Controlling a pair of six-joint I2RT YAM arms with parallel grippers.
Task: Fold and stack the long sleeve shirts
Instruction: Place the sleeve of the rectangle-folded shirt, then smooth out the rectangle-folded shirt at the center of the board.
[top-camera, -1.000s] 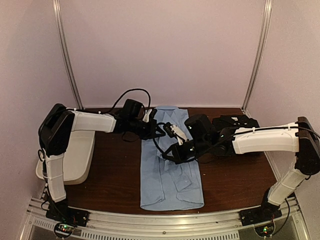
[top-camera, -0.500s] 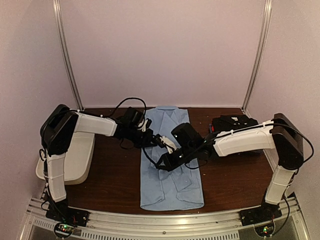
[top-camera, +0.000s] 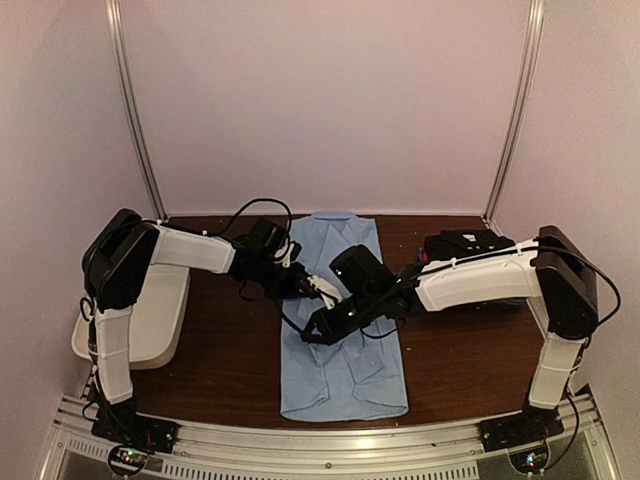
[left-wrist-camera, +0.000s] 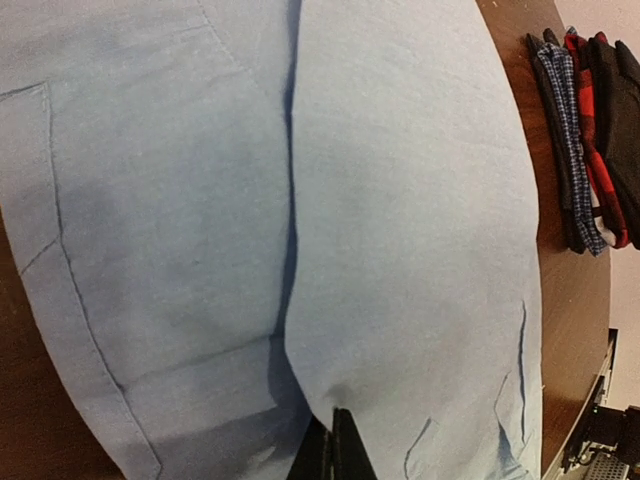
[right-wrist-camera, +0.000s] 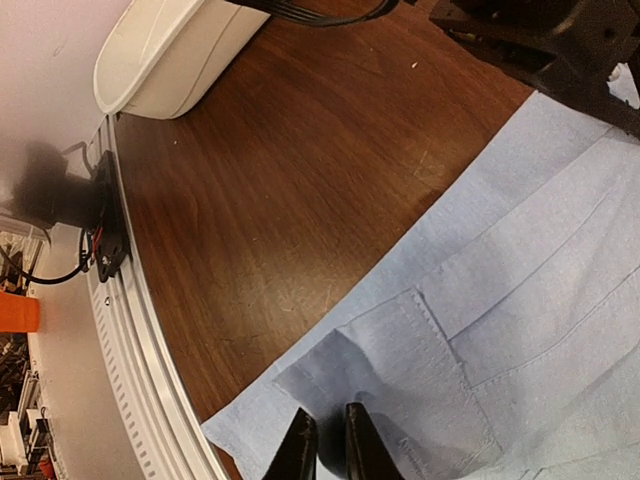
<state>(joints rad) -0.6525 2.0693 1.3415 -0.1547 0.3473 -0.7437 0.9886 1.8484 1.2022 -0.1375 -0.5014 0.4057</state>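
Table (top-camera: 230, 340): dark wood, both my arms reach in over the middle. Light blue shirt (top-camera: 345, 370) lies flat and lengthwise down the centre, from the far edge nearly to the near edge, with its sides folded inward. White tub (top-camera: 150, 320) sits at the left edge, well apart from the shirt. Stack of folded shirts (top-camera: 465, 245) is at the far right, just off the shirt's right side; the left wrist view shows it edge-on, with blue check, red check and black layers. My left end effector (left-wrist-camera: 335, 445) is at the shirt's left side, clenched, and a fold of the blue cloth runs straight into the tips, so it reads as a pinch on the shirt. My right end effector (right-wrist-camera: 325, 445) is low over the shirt's left half, just nearer than the left one. Its fingers are released by a narrow slit, tips right at the corner of a folded layer. Can't tell whether any cloth sits in that slit.
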